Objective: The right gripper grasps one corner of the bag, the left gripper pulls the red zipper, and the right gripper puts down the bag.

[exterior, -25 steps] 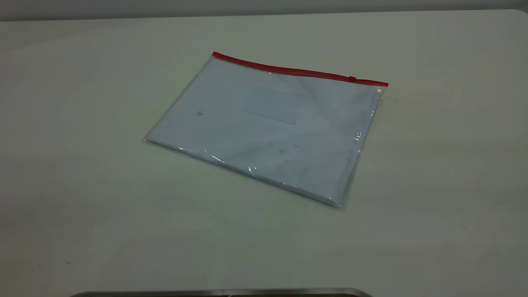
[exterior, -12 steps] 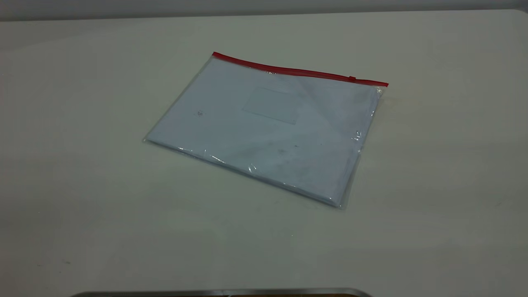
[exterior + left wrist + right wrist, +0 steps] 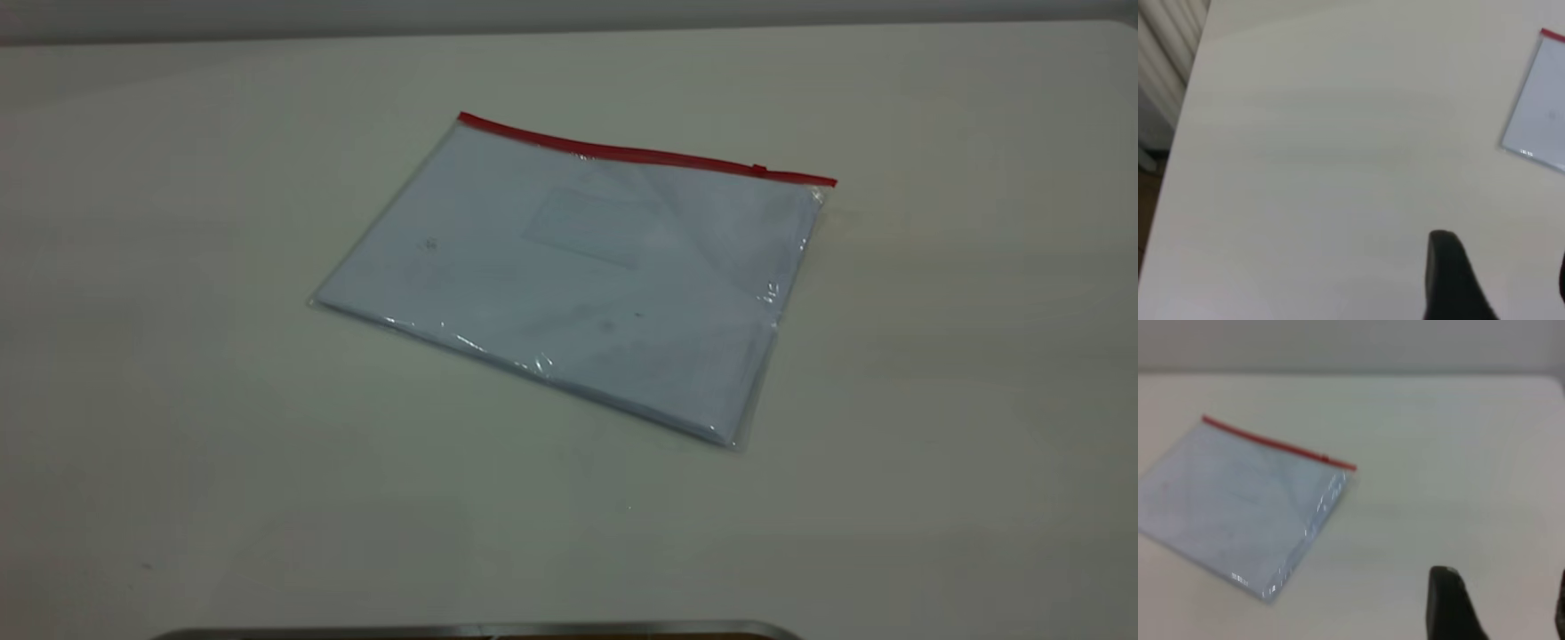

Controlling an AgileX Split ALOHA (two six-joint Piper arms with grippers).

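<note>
The bag point(image 3: 578, 267) is a clear pouch with white paper inside, lying flat in the middle of the table. The red zipper point(image 3: 640, 156) runs along its far edge, and its slider tab point(image 3: 758, 169) sits close to the right corner of the bag point(image 3: 827, 182). Neither gripper appears in the exterior view. In the left wrist view my left gripper point(image 3: 1503, 257) is open over bare table, well away from the bag point(image 3: 1541, 107). My right gripper point(image 3: 1501, 583) is open too, off to the side of the bag point(image 3: 1238, 500), apart from the zipper corner point(image 3: 1350, 467).
The pale table point(image 3: 933, 400) stretches wide on every side of the pouch. A dark metal edge point(image 3: 480, 631) shows at the front. In the left wrist view the table's side edge point(image 3: 1178, 133) borders white ribbed panels point(image 3: 1165, 60).
</note>
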